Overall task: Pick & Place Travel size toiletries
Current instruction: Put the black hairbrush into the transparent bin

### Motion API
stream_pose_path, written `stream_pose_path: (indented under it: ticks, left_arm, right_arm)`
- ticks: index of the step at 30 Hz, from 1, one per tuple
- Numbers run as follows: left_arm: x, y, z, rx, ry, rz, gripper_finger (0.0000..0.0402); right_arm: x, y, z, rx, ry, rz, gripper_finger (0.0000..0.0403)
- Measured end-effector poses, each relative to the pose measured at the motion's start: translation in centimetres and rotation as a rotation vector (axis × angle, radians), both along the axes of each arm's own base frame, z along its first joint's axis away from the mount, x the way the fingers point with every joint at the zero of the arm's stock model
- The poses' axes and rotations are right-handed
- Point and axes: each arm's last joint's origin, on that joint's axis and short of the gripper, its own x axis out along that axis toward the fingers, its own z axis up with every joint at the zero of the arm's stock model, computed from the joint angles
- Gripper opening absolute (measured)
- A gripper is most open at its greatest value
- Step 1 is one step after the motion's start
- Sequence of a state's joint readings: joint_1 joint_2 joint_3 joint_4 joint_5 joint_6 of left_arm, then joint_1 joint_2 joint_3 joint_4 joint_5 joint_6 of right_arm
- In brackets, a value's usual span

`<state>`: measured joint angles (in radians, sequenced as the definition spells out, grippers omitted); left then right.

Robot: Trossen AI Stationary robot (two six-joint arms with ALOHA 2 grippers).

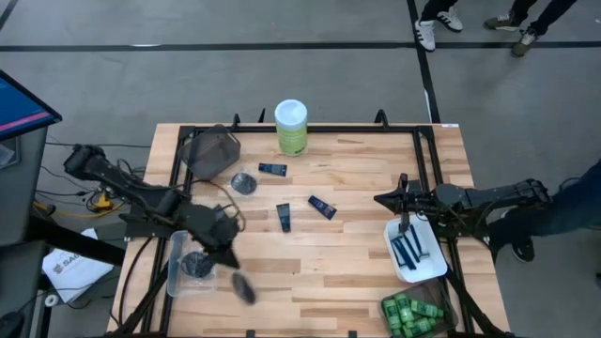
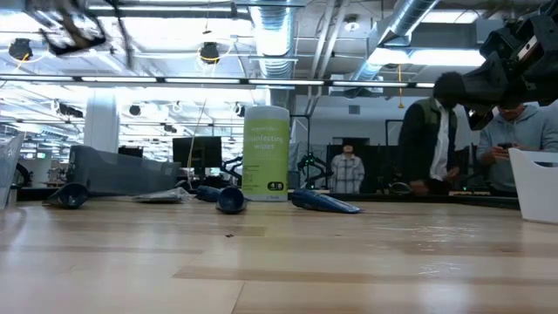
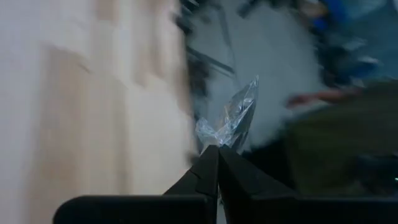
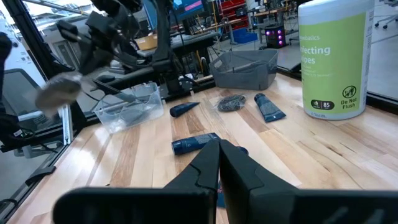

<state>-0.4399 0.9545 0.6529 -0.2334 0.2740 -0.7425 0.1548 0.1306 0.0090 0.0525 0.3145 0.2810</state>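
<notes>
My left gripper hangs over the table's near left part, beside a clear tray that holds a black disc. It is shut on a dark flat disc in a clear plastic wrapper. Another wrapped disc and four navy tubes lie flat on the wood. My right gripper is shut and level at the right, above nothing, next to a white tray of blue razors. Green bottles fill a bin at the near right. My left gripper pinches the crumpled edge of the clear wrapper between its two shut fingers, and the wrap sticks out past the fingertips. The fingers slant downward. The wrapped disc hangs off the fingertips, lifted clear of the table and the tray.
A tall green canister with a white lid stands at the far edge, with a dark plastic bin to its left. A black frame rims the table. People stand in the room beyond the far edge.
</notes>
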Motion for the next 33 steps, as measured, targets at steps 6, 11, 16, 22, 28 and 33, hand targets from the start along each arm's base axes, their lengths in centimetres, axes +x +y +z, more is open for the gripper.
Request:
stream_pose_path:
  ticks: [6, 11, 16, 22, 28, 33]
  left_arm:
    - [-4.1, -0.4, 1.5, -0.147, 0.125, -0.086, 0.0000]
    - [-6.7, 1.0, 2.4, -0.187, 0.140, -0.005, 0.0000]
    - [-8.4, 2.4, 3.0, -0.178, 0.077, 0.073, 0.0000]
    - [-10.2, 3.6, 1.7, -0.090, 0.199, 0.096, 0.0000]
    - [-11.0, 4.2, 0.6, 0.000, 0.323, 0.112, 0.0000]
    - [-12.0, 4.8, -0.4, 0.077, 0.460, 0.142, 0.0000]
  right_arm:
    - [0.0, 0.0, 0.0, 0.000, 0.000, 0.000, 0.0005]
    - [0.0, 0.0, 0.0, 0.000, -0.001, 0.000, 0.0005]
    - [0.0, 0.0, 0.0, 0.000, 0.000, -0.001, 0.0005]
    - [0.0, 0.0, 0.0, 0.000, 0.000, 0.000, 0.0005]
    - [0.0, 0.0, 0.0, 0.000, 0.000, 0.000, 0.0005]
    - [0.0, 0.0, 0.0, 0.000, 0.000, 0.000, 0.0005]
